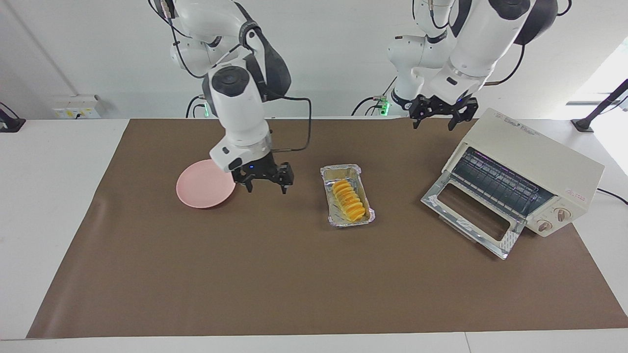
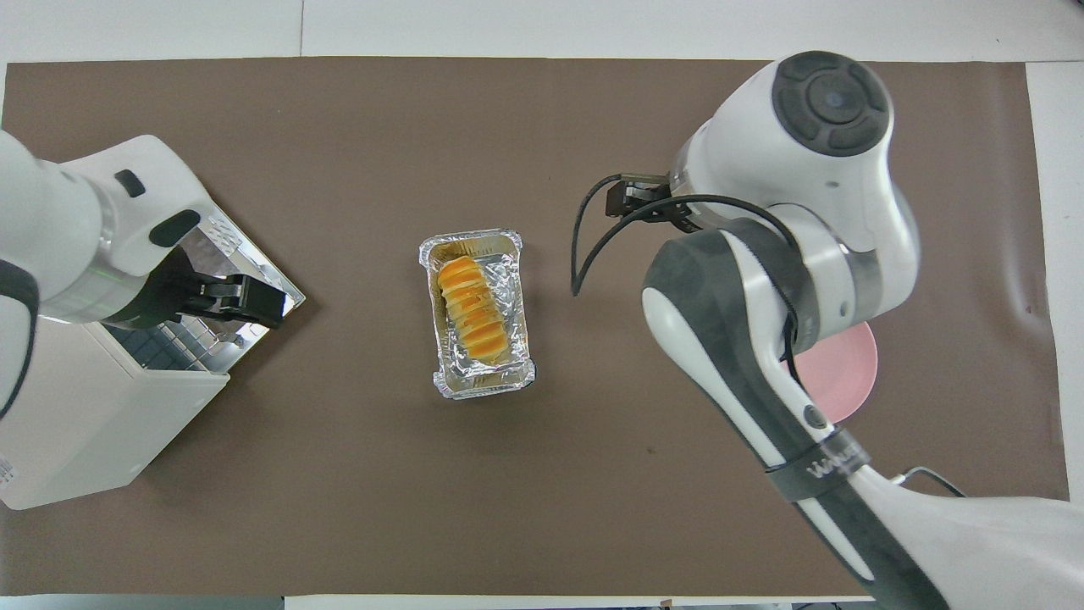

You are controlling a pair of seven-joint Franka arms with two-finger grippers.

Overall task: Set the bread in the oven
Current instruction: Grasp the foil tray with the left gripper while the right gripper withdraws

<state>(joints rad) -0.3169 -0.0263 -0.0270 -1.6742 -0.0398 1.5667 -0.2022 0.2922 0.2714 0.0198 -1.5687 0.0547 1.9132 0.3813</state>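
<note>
**Both grippers spread and empty; bread lies in the foil tray**

The right gripper (image 1: 265,182) hangs above the brown mat (image 1: 294,274) with its two fingers spread wide and nothing between them. It is over the bare mat between the pink plate (image 1: 201,189) and the foil tray (image 1: 326,172), touching neither. A band on the right arm's forearm carries white lettering that reads roughly "WANJEE" in the overhead view; the rest is cut off.

The left gripper (image 1: 439,113) is also spread and empty, raised high above the oven's open door and clear of it.

The bread (image 1: 349,200), yellow-orange and ridged, lies lengthwise inside the foil tray, about midway along the mat between its two ends.

The oven (image 1: 539,157) stands at the left arm's end of the mat, turned at an angle, its glass door (image 1: 473,215) dropped open and the wire rack (image 1: 495,184) showing. Writing on its top and a small red mark near its knobs (image 1: 553,219) cannot be read.
</note>
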